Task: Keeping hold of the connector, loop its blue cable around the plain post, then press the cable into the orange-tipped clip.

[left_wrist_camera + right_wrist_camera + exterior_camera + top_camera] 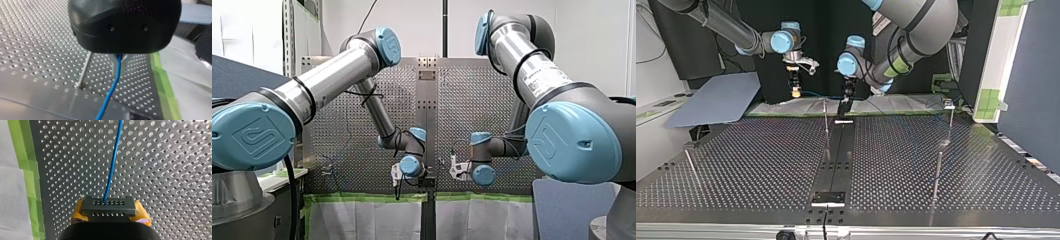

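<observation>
- Two tools share the cable: my right tool (110, 213) clamps the connector (109, 205) at the top view's 11 o'clock, and my left tool (119, 65) pinches the blue cable (110, 92) near 12.
- Risk: a taut cable could twist the connector loose, or slip off the plain post (83, 68).
- Perforated metal surface (761, 165), green-taped edge, dark backdrop.

The table (162, 170) is shiny grey metal full of small holes. The thin post (84, 67) on it is smooth bright metal. The cable (113, 162) looks like smooth blue plastic, and the connector (108, 206) looks dull and dark.
</observation>
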Robot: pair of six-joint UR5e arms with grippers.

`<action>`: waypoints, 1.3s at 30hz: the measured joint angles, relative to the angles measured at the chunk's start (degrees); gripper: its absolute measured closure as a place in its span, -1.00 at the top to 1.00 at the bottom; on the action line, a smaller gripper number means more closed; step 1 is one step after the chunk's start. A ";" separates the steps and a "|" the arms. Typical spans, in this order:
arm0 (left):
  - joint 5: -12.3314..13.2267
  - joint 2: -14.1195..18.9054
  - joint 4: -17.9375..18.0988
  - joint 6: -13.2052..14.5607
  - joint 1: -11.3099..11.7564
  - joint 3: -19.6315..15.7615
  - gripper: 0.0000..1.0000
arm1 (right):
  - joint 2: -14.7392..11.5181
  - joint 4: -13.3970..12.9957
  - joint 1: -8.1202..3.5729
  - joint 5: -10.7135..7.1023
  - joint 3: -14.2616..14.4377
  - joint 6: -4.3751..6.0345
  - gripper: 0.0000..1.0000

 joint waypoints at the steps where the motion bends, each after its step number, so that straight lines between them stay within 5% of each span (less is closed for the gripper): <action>1: 0.08 -0.01 0.44 0.14 0.00 0.16 -1.00 | -0.03 0.44 -0.05 -0.08 -0.18 -0.02 -1.00; 11: 0.80 -0.15 3.53 0.59 -0.21 2.63 -1.00 | 0.10 4.67 -0.59 -1.66 -0.71 -1.01 -1.00; 16: 0.63 -0.36 2.89 0.64 -0.25 2.68 -1.00 | 0.22 4.10 -0.91 -1.78 -0.74 -1.27 -1.00; 24: 0.42 -2.10 1.89 1.33 0.10 3.32 -1.00 | 0.33 1.48 -2.09 -2.52 -1.41 -0.78 -1.00; 39: 3.54 -2.77 -2.46 -0.35 1.07 8.60 -1.00 | 0.51 2.47 -4.62 -4.25 -3.75 0.73 -1.00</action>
